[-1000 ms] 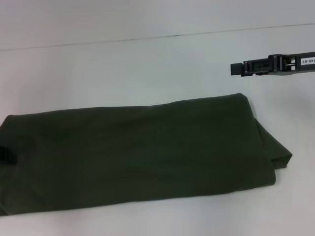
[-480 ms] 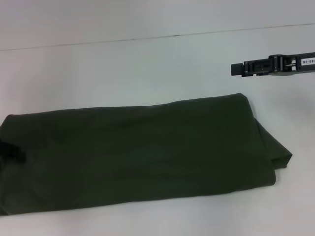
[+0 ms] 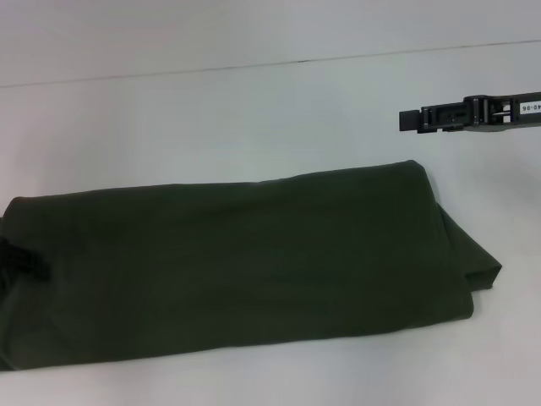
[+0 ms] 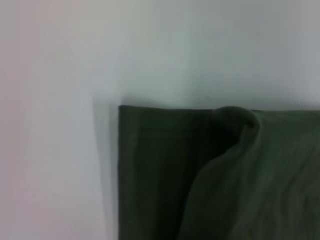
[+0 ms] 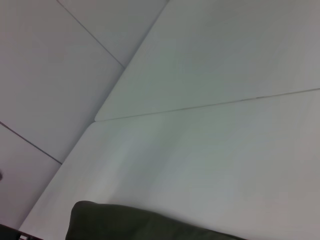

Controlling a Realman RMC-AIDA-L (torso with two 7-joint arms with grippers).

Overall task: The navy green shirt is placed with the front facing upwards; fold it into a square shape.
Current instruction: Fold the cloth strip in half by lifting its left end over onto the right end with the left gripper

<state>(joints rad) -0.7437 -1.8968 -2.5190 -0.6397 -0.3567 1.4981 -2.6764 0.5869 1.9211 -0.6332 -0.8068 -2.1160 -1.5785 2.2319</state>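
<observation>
On the white surface point(image 3: 254, 110) one shirt point(image 3: 245, 266) lies folded into a long band, plain side up, no letters showing. It seems the lengthwise folds are done; the crosswise fold to a square is left. One right hand point(image 3: 406, 120) hovers beyond its far right corner; whether it is spread or pressed together I cannot tell. At the shirt's left end only a dark tip of the left hand point(image 3: 19, 258) shows.

The navy green shirt point(image 3: 245, 271) is a dark olive green all over the side that shows, plain, with no print or lettering on it; its folds read only as slightly darker bands of the same green. The worktop point(image 3: 211, 127) under it is plain white with a thin grey seam line across its far part. The right gripper point(image 3: 410, 119) is black, with a small white label bearing dark characters farther back on its body.
</observation>
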